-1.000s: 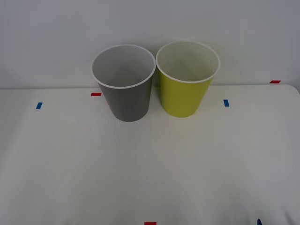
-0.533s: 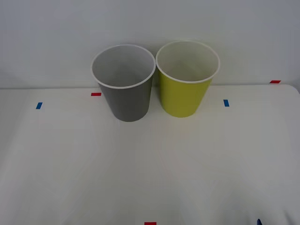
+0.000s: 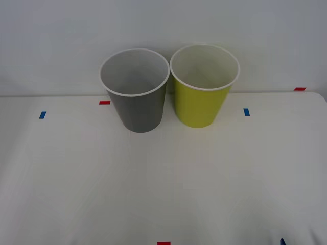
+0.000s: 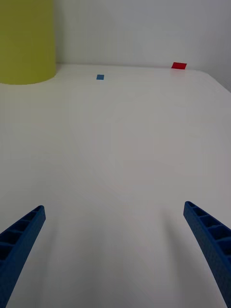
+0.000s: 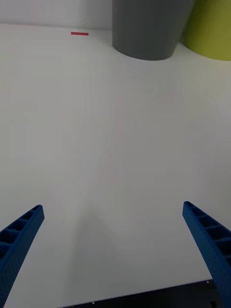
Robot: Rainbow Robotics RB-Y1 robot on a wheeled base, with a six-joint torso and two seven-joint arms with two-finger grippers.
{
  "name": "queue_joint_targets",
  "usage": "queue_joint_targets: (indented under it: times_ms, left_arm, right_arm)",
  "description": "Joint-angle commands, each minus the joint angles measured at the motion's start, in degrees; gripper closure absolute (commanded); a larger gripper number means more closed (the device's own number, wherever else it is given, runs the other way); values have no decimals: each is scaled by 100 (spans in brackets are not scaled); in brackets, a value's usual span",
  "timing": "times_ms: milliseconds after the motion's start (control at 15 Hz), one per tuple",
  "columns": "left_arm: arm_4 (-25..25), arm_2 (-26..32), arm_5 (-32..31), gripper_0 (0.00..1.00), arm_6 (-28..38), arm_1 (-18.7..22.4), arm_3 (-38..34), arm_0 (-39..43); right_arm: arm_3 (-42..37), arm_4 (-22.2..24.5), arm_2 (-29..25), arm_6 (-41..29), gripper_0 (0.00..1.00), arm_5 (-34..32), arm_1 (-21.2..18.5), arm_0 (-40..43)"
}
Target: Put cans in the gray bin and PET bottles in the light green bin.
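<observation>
Nothing has changed over the last second; the table (image 3: 163,194) looks just as it did, so I judge no sorting has begun. At upper centre-left of the front view stands the gray bin (image 3: 138,109), the light green bin (image 3: 202,104) just beside it on the right; I see no can or bottle. My left gripper (image 5: 113,255) hangs spread wide near the table's front edge; my right gripper (image 4: 113,255) also gapes over bare tabletop, holding nothing.
</observation>
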Motion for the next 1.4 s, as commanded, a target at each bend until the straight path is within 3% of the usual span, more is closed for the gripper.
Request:
queue_joint_targets:
  times_ms: [67, 1400]
  left_arm:
    - [0, 0, 0, 0, 0, 0, 0, 0]
    - [0, 0, 0, 0, 0, 0, 0, 0]
  right_arm:
    - [0, 1, 0, 0, 0, 0, 0, 0]
    - [0, 1, 0, 0, 0, 0, 0, 0]
